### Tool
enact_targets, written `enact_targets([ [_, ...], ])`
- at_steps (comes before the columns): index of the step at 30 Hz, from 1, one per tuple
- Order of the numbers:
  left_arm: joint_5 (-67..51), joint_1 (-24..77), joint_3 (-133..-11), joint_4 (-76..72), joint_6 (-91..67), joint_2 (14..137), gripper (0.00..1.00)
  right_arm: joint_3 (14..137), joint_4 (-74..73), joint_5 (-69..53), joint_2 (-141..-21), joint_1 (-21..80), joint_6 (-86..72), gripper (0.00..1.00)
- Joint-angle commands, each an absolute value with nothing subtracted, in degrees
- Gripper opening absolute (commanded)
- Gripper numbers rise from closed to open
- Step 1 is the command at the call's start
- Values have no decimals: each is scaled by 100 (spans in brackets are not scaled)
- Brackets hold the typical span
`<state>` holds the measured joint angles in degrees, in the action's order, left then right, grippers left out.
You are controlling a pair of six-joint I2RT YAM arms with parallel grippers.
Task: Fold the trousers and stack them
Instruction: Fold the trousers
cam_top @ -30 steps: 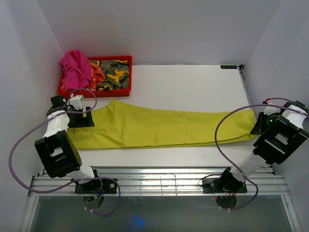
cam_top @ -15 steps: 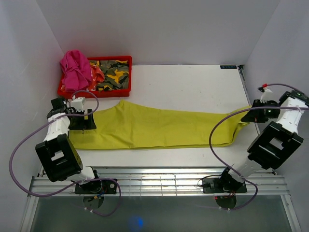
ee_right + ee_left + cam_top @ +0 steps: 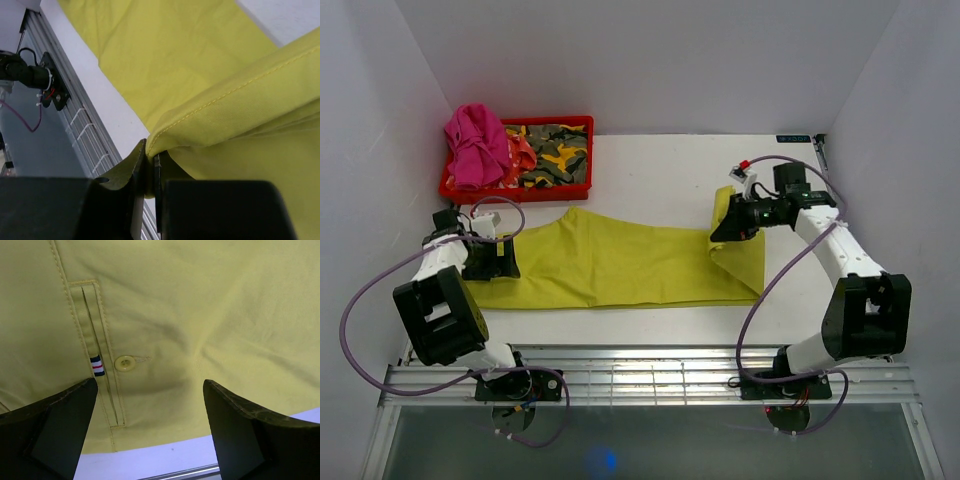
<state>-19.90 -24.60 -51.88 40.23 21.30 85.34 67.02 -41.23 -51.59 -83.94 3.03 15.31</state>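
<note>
The lime yellow-green trousers (image 3: 620, 265) lie lengthwise across the table, waist at the left. My right gripper (image 3: 718, 232) is shut on the leg hems and holds them lifted above the lower legs, so the cloth doubles back there. In the right wrist view the stitched hem (image 3: 220, 95) is pinched between the jaws of my right gripper (image 3: 150, 162). My left gripper (image 3: 508, 258) is open over the waist end. In the left wrist view its wide-apart fingers (image 3: 65, 415) straddle a back pocket with a button (image 3: 124, 362) near the cloth's edge.
A red bin (image 3: 582, 121) at the back left holds a pink garment (image 3: 475, 140) and camouflage clothes (image 3: 550, 158). White walls close in the left, back and right. A metal rail (image 3: 650, 375) runs along the near edge by the arm bases.
My right gripper has carried the leg hems from the table's right edge leftward and up over the legs. The left gripper has hardly moved.
</note>
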Motion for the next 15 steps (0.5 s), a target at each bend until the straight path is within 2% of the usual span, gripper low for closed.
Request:
enact_targets([
  [1, -1881, -2479, -5072, 3981, 2039, 8517, 98, 6417, -2086, -5108, -8288, 1088, -198, 8],
  [6, -1819, -2479, -4949, 3920, 2021, 8473, 98, 6582, -1372, -4624, -8779, 2221, -589, 8],
  [15, -1784, -2479, -4764, 3850, 1977, 8438, 98, 6908, -616, -4184, -9631, 3066, -1299, 8],
])
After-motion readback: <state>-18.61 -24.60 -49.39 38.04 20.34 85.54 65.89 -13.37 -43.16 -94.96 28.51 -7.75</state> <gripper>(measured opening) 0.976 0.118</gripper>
